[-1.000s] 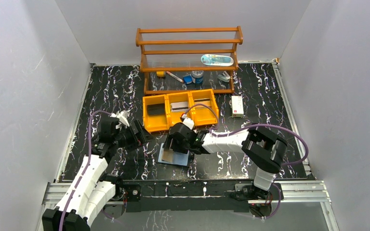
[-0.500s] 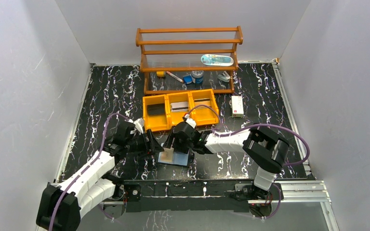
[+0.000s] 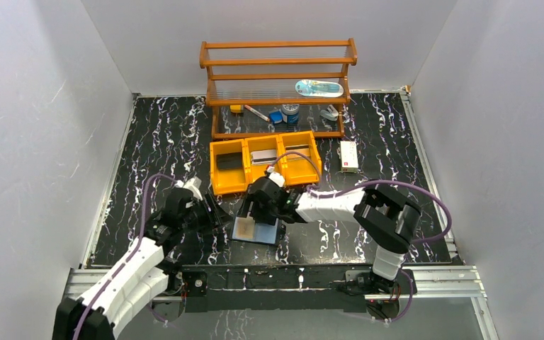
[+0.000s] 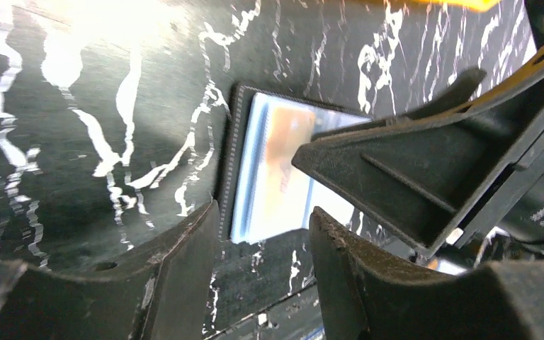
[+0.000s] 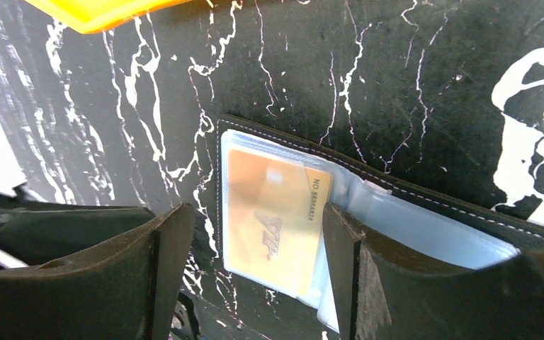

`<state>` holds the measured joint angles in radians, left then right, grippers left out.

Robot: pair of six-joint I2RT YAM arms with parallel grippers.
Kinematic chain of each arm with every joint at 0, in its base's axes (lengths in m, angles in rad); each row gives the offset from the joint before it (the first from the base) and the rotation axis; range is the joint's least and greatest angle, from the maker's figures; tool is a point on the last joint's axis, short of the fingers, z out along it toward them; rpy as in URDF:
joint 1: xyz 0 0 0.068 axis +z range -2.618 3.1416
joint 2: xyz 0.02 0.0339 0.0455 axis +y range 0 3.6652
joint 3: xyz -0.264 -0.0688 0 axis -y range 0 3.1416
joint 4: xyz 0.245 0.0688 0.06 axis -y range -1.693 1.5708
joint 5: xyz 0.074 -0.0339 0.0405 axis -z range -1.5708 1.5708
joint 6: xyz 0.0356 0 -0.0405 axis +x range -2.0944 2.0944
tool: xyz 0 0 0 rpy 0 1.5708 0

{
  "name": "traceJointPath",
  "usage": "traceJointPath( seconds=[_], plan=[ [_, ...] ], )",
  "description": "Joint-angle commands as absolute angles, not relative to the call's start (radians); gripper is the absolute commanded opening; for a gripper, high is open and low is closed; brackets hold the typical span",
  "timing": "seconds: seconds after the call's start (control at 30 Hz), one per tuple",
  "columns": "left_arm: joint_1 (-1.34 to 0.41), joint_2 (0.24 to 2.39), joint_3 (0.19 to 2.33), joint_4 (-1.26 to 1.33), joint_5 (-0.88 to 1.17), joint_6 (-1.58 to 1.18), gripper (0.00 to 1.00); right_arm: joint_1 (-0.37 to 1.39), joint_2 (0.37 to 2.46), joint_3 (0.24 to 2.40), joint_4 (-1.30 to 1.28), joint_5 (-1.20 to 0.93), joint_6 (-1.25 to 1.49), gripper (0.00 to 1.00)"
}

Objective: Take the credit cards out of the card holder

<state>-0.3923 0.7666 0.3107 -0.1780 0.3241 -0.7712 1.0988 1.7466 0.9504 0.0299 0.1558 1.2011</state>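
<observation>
**Overhead and wrist views of a black, white-veined tabletop [image 3: 163,142].**

- **Task objects.** The card holder [image 3: 268,234] lies open and flat at the centre of the near side. It sits just near of the yellow bin tray [image 3: 230,188], with its pale blue-grey inside facing up. A tan card [image 5: 273,227] sits in the clear sleeve of the left panel, with a line of small print along its right edge. The other panel shows pale lining and is partly hidden by a finger.
- **Right end effector [image 5: 258,212].** It hangs directly above the holder with its jaws set wide and nothing held. One finger stands over bare tabletop left of the holder's edge, and the other stands over the middle of the holder, so the tan card lies between them. Contact with the holder cannot be judged.
- **Left end effector [image 4: 263,212].** It is low over the tabletop just left of the holder and points toward the holder's left edge. Its jaws are parted by a narrow gap, with nothing between them.
- **Surroundings.** The tray's three compartments hold a dark flat item on the left and pale flat items in the middle and right. A wooden rack [image 3: 276,85] stands on the far side with small objects on its shelves. A white box [image 3: 349,156] lies right of the tray.
</observation>
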Motion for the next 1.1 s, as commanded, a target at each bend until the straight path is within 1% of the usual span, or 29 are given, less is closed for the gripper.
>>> traceJointPath(
  seconds=[0.0,0.13,0.27,0.5,0.6,0.83,0.97,1.0,1.07],
  plan=[
    [-0.398,0.639,0.361,-0.345,0.095,-0.820,0.49,1.122,1.832,1.059,-0.237,0.267,1.160,0.76],
    [-0.399,0.566,0.380,-0.416,-0.009,-0.866,0.55,1.155,1.892,1.166,-0.381,0.343,1.158,0.78],
    [-0.399,0.531,0.412,-0.477,-0.075,-0.899,0.58,1.183,1.957,1.267,-0.504,0.415,1.171,0.78],
    [-0.399,0.470,0.432,-0.518,-0.110,-0.917,0.59,1.217,2.019,1.362,-0.617,0.496,1.196,0.73],
    [-0.399,0.457,0.433,-0.524,-0.112,-0.925,0.59,1.225,2.038,1.384,-0.642,0.514,1.204,0.71],
    [-0.399,0.451,0.431,-0.526,-0.105,-0.928,0.59,1.239,2.069,1.417,-0.687,0.544,1.213,0.69],
    [-0.399,0.453,0.430,-0.526,-0.101,-0.930,0.59,1.242,2.070,1.417,-0.686,0.546,1.213,0.66],
    [-0.399,0.453,0.430,-0.525,-0.099,-0.930,0.59,1.243,2.065,1.412,-0.678,0.544,1.213,0.64],
    [-0.399,0.458,0.432,-0.523,-0.093,-0.927,0.59,1.242,2.048,1.388,-0.643,0.530,1.206,0.62]
  ],
)
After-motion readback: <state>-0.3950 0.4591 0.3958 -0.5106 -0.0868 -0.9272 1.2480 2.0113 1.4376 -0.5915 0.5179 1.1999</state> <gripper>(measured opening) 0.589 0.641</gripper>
